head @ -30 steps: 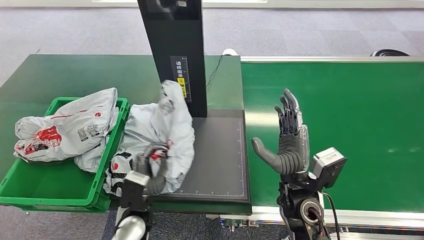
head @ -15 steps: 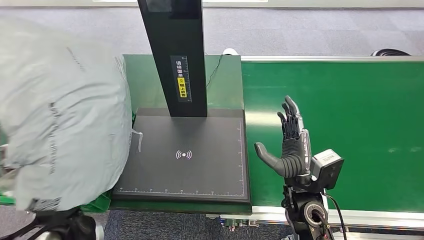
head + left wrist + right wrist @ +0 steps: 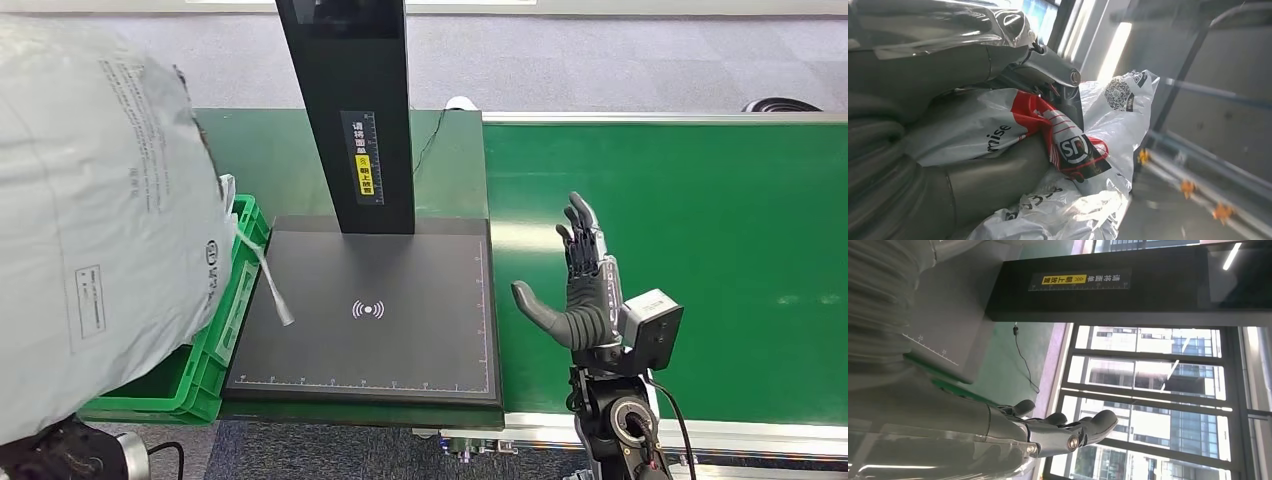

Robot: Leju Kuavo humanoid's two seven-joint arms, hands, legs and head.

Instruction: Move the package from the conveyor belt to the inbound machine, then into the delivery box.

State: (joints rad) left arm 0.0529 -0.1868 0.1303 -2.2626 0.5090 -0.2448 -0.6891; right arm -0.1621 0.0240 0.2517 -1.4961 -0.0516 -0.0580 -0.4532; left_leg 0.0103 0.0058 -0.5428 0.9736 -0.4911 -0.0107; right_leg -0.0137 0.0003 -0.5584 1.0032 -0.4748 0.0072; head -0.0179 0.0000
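A big grey plastic mailer package [image 3: 100, 220] hangs close in front of the head camera at the left, above the green delivery box [image 3: 215, 350]. A loose strip dangles from its edge. The left wrist view shows my left hand [image 3: 973, 180] gripping the package [image 3: 1098, 150], crumpled white film with red print, between thumb and fingers. The inbound machine's black plate [image 3: 370, 310] lies bare under its black column [image 3: 350, 110]. My right hand [image 3: 585, 290] stands upright and open over the conveyor belt [image 3: 700, 230], just right of the plate, holding nothing; its spread fingers [image 3: 1048, 432] also show in the right wrist view.
The green box stands against the plate's left edge on a dark green table [image 3: 290, 160]; the package hides most of it. A thin cable [image 3: 432, 140] runs behind the column. The belt stretches away to the right.
The package has come off the black plate and swung up and left over the green box, rising further in the last half second. My right hand has hardly moved.
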